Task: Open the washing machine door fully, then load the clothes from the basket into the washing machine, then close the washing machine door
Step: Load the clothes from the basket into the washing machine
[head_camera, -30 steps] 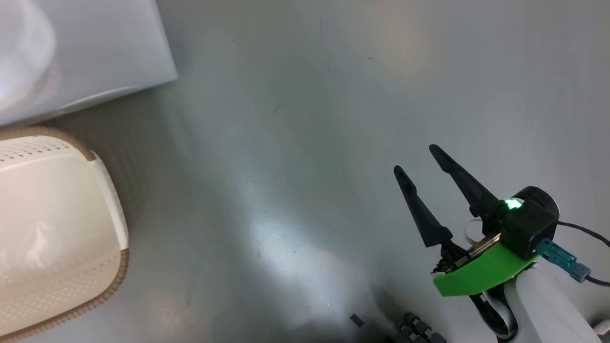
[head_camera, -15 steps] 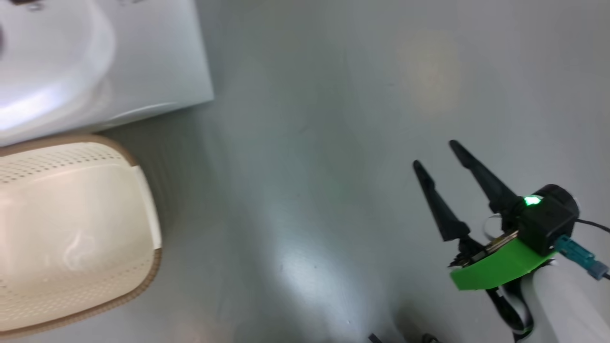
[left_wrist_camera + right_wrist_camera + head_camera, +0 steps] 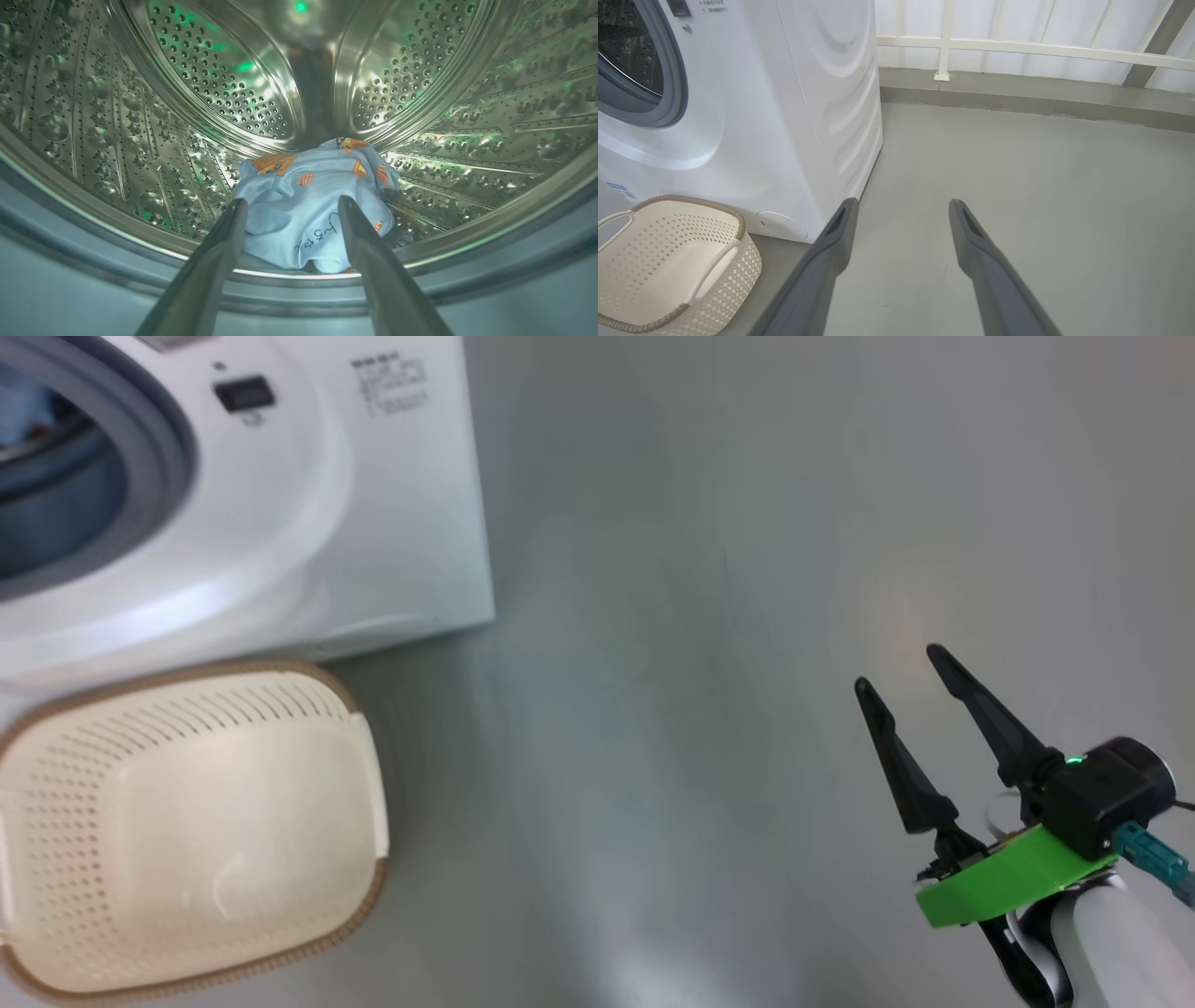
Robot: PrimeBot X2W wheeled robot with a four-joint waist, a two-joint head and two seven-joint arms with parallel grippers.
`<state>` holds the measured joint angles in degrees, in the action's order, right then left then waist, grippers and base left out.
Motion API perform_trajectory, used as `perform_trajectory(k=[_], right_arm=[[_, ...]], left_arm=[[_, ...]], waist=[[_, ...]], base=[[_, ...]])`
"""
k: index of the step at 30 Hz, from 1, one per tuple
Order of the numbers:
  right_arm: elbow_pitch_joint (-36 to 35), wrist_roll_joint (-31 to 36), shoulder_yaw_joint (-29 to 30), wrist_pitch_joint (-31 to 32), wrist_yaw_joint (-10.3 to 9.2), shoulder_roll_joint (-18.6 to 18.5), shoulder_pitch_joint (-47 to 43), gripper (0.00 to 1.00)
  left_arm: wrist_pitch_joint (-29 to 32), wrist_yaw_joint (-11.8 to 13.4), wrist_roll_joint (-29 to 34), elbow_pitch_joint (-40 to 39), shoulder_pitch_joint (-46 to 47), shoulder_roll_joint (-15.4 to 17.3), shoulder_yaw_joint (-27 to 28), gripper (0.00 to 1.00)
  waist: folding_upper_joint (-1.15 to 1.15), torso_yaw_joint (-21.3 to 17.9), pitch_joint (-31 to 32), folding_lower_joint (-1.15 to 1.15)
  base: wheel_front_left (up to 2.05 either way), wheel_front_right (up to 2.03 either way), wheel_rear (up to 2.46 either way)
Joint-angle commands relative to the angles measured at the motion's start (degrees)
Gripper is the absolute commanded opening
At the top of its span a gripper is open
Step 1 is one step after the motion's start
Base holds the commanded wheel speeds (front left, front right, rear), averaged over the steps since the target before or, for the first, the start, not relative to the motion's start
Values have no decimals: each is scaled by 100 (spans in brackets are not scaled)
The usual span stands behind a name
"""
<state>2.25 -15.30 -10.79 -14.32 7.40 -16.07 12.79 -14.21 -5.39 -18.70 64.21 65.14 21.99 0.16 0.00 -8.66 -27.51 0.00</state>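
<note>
Our right fingers (image 3: 904, 775) stand apart over the floor (image 3: 700, 616) in the head view, with the basket (image 3: 187, 674) just beside the washer (image 3: 401, 523). Left wrist view: our left fingers (image 3: 219, 252) are spread, and the clothes (image 3: 308, 200) lie in the drum (image 3: 210, 84) beyond. Right wrist view: we see the fingers apart again.

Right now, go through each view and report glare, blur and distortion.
Head view: slight motion smear beside the basket, pale glare on the floor. Left wrist view: green light glints off the drum; the clothes are sharp, the left gripper soft. Right wrist view: wide-angle lens bows the railing; the right gripper blurs.
</note>
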Motion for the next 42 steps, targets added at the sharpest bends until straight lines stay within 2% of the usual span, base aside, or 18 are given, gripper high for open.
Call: perform_trajectory(k=[1, 10, 15, 17, 18, 29, 35, 42], right_arm=[[-81, 72, -34, -68, 9, -27, -222, 100], [31, 204, 164, -68, 9, 118, -611, 100], [21, 264, 284, -57, 9, 181, -785, 100], [0, 319, 323, -8, 9, 235, -913, 100], [0, 319, 323, -8, 9, 235, -913, 100], [-195, 480, 380, 165, 9, 478, -1352, 100], [-287, 501, 365, 207, 9, 571, -1464, 100], [-277, 479, 327, 174, 9, 613, -1521, 100]], left_arm=[[-64, -34, -66, -253, -321, 277, 99, 100], [-75, -130, -457, -1396, -1966, 18, 277, 100], [-75, -55, -535, -2149, -2777, -184, 298, 100], [-52, 75, -547, -2768, -3458, -351, 274, 100], [-52, 75, -547, -2768, -3458, -351, 274, 100], [186, 577, -859, -4936, -5771, -924, 429, 100], [199, 767, -918, -5644, -6500, -1112, 467, 100], [177, 981, -948, -6070, -7019, -1262, 540, 100]], waist=[[0, 135, 524, 0], [0, 182, 1356, 0], [0, 232, 1688, 0], [0, 261, 1928, 0], [0, 261, 1928, 0], [0, 379, 2599, 0], [0, 402, 2723, 0], [0, 391, 2825, 0]], base=[[0, 0, 0], [0, 0, 0], [0, 0, 0], [0, 0, 0], [0, 0, 0], [0, 0, 0], [0, 0, 0], [0, 0, 0]])
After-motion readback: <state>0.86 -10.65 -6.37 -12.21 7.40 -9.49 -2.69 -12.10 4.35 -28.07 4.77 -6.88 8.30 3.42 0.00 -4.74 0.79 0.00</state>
